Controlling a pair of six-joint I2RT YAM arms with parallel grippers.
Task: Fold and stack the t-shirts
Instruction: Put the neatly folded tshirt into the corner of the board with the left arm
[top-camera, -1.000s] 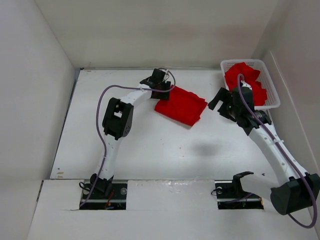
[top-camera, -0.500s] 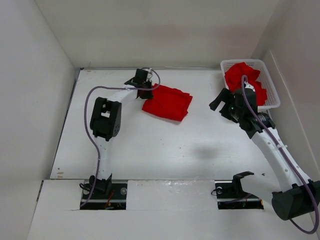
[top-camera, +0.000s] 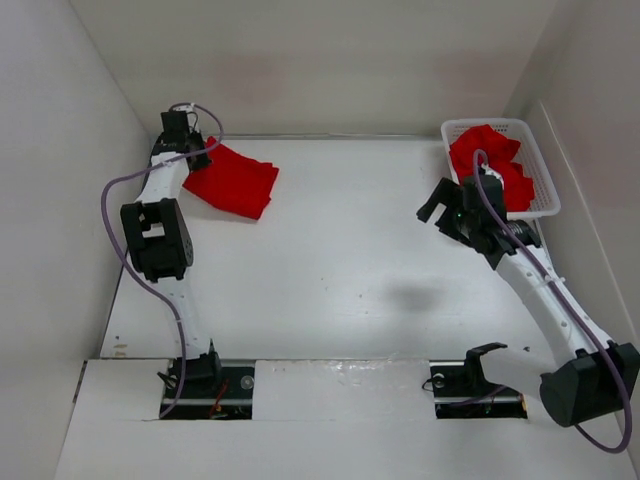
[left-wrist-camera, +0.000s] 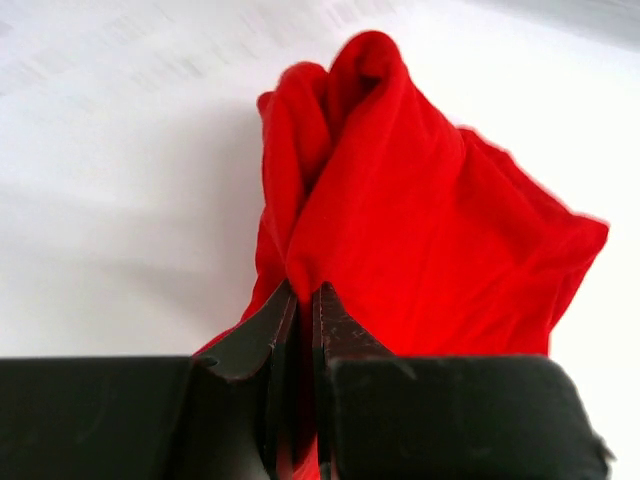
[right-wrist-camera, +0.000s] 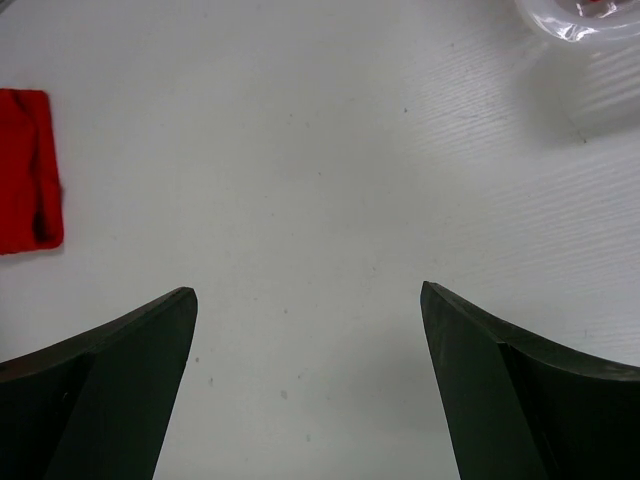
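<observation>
A white table (top-camera: 340, 250) forms the floor of a plain enclosure, with white walls (top-camera: 300, 60) rising on its left, far and right sides. In the far right corner sits a white mesh basket (top-camera: 497, 124) holding crumpled red t-shirts (top-camera: 480, 150). A folded red t-shirt (top-camera: 238, 180) is held up over the table toward the far left corner, near the left wall. The left gripper (left-wrist-camera: 303, 300) is clamped on that shirt's edge, with cloth bunched between its closed fingers. The right gripper (right-wrist-camera: 308, 290) hangs over bare table just beside the basket, fingers spread wide apart.

no text, label, brand, number or sign can be read on anything here.
</observation>
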